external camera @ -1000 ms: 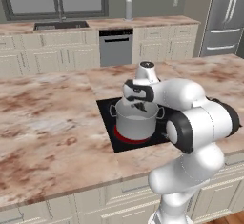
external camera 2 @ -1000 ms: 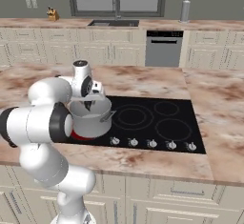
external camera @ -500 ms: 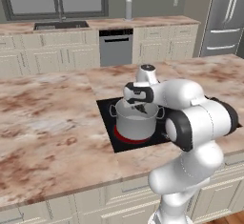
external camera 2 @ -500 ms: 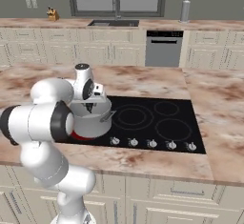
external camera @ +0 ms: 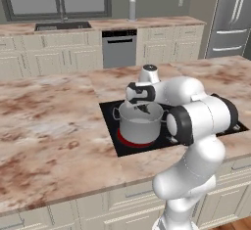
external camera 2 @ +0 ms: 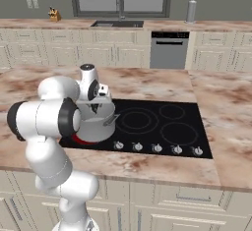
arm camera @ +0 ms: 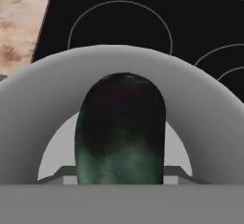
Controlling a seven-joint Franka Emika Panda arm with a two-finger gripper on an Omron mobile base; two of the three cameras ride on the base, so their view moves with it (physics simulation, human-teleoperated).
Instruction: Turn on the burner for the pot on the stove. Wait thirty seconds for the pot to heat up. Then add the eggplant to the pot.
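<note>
The eggplant (arm camera: 120,131) hangs over the open mouth of the pot (arm camera: 119,70), its long axis running along the claw's own line of sight in the hand view: the rounded, nearly black end points away from the camera and down toward the pot's pale grey floor, and the greener end sits nearest the claw. It lies dead centre between the claw's tips, which show on either side of it; whether the claw is gripping the eggplant or has let go I cannot tell, though it looks widely parted, by the eggplant's width. From the left base view the claw (external camera: 140,105) sits just above the pot's rim, pointing down into it, and the pot (external camera: 139,122) stands on the glowing red burner (external camera: 128,141) at the near left corner of the stove (external camera: 113,119). The right base view shows the same: the claw (external camera 2: 98,108) over the pot (external camera 2: 101,126), with the red glow of the burner (external camera 2: 81,139) showing at the pot's base, and the stove (external camera 2: 162,122) set into the mottled brown tabletop (external camera 2: 147,85).
</note>
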